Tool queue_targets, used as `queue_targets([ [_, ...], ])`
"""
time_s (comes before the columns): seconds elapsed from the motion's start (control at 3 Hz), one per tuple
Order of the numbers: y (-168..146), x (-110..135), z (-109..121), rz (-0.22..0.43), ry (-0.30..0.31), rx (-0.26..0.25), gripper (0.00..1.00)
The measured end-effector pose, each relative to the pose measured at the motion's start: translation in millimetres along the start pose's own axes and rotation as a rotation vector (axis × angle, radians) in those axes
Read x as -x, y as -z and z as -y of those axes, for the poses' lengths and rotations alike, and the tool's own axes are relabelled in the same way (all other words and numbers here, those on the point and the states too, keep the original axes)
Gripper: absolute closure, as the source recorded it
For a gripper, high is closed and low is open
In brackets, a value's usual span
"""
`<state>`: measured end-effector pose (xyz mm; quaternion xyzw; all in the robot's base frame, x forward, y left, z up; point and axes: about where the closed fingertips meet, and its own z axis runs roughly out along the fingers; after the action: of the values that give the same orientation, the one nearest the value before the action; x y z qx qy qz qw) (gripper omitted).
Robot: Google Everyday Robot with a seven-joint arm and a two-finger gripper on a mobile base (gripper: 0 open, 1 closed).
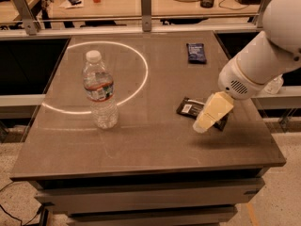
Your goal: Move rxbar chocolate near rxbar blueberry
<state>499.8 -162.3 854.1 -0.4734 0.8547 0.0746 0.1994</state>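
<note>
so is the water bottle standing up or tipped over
Upright: the water bottle stands on its base, cap up. The gripper is away, at the rxbar chocolate.

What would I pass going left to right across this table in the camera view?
Clear plastic water bottle → flat black foil-wrapped snack bar → robot's cream gripper, hanging over that bar's right end. The small navy-blue bar farther back: order unclear.
</note>
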Motion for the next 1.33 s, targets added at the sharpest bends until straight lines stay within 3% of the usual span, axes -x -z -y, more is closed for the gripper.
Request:
queue_targets([
  [1.0, -38.3, -4.1, 2.7, -0.044, 0.018, 0.026, 0.0],
  [1.33, -42.8, -6.0, 3.4, -0.055, 0.022, 0.028, 0.16],
])
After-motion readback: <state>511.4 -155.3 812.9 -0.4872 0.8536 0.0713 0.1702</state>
